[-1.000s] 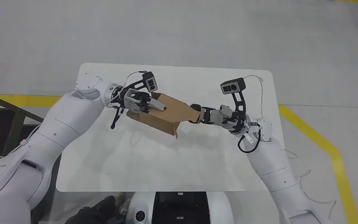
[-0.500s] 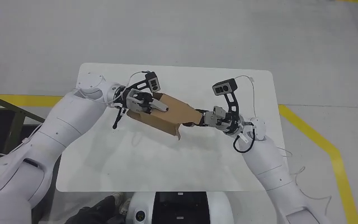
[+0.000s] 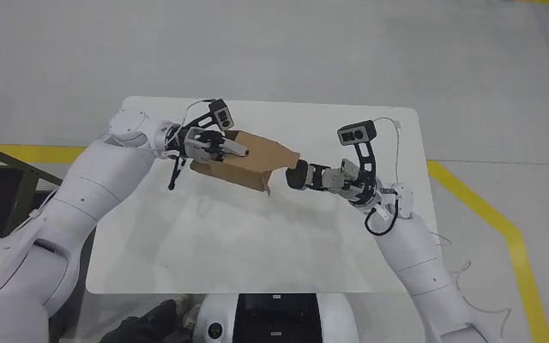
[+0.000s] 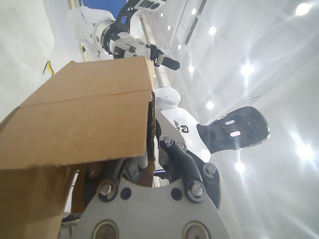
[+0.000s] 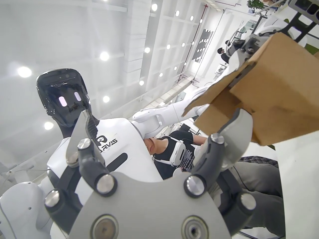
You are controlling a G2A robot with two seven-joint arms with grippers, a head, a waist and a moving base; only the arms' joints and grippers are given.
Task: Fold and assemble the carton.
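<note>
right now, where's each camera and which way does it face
Top view: above the arms, looking down at the table; left arm, right arm show, carton between them.
Left wrist view: on the left wrist, facing up past jaws shut on the carton.
Right wrist view: on the right wrist, facing up past its open jaws.
Shared: all show the carton.

1 carton [image 3: 257,159], 1 table [image 3: 257,249], 1 left pincer [image 3: 230,148], 1 right pincer [image 3: 294,177]

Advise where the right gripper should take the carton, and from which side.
Take the carton at its free end, the one facing the right gripper. Come in along its length, opposite the left gripper, which clamps the far end. A loose flap hangs below that free end, so probably pinch the upper edge.
</note>
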